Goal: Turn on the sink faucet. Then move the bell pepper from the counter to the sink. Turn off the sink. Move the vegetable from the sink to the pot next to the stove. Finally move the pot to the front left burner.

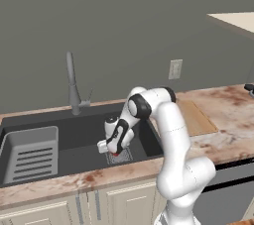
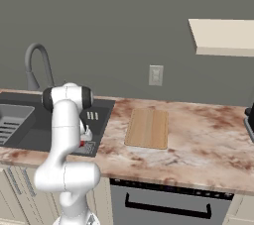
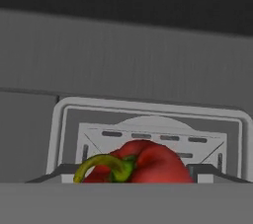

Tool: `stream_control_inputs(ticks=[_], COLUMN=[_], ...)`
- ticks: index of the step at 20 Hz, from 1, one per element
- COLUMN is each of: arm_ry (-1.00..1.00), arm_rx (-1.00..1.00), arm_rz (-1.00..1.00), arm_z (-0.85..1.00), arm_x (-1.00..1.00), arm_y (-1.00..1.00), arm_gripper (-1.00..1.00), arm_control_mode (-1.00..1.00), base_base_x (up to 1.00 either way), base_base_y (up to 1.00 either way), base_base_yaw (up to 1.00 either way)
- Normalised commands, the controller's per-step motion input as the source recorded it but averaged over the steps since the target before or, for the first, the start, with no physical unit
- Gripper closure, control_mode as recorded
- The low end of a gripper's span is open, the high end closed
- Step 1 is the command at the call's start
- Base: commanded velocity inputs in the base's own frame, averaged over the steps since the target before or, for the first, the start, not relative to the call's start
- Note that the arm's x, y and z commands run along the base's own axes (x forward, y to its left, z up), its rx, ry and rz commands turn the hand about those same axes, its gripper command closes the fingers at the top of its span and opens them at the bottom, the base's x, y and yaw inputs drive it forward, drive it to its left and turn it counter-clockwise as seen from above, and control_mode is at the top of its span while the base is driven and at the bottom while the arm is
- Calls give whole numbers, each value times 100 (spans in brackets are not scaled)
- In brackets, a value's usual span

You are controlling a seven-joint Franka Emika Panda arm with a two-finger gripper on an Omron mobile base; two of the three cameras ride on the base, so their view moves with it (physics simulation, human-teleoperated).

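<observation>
I judge I'm lifting the red bell pepper (image 3: 138, 164) out of the sink (image 1: 74, 125), where it sits on the square drain grate (image 3: 148, 124) beneath my tool (image 1: 115, 153); whether the fingers pinch it I cannot tell, so next I confirm grip, then raise it.

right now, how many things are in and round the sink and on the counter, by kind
pepper: 1
faucet: 1
tray insert: 1
drain grate: 1
cutting board: 1
wall outlet: 1
total: 6
</observation>
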Motion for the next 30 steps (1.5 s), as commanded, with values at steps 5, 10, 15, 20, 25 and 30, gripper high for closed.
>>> stream_control_inputs(ticks=[5,10,15,20,25,30], arm_ry=[0,-1,-1,0,0,0], arm_rx=[0,0,0,0,1,4], arm_rz=[-5,-4,-5,-3,-2,-3], arm_z=[0,32,74,78,85,93], arm_x=[-25,-7,6,5,12,8], arm_y=[0,0,0,0,-1,-6], arm_gripper=[100,100,100,100,100,100], arm_control_mode=[-100,-100,-100,-100,-100,-100], base_base_x=[0,0,0,0,0,0], base_base_y=[0,0,0,0,0,0], base_base_yaw=[0,0,0,0,0,0])
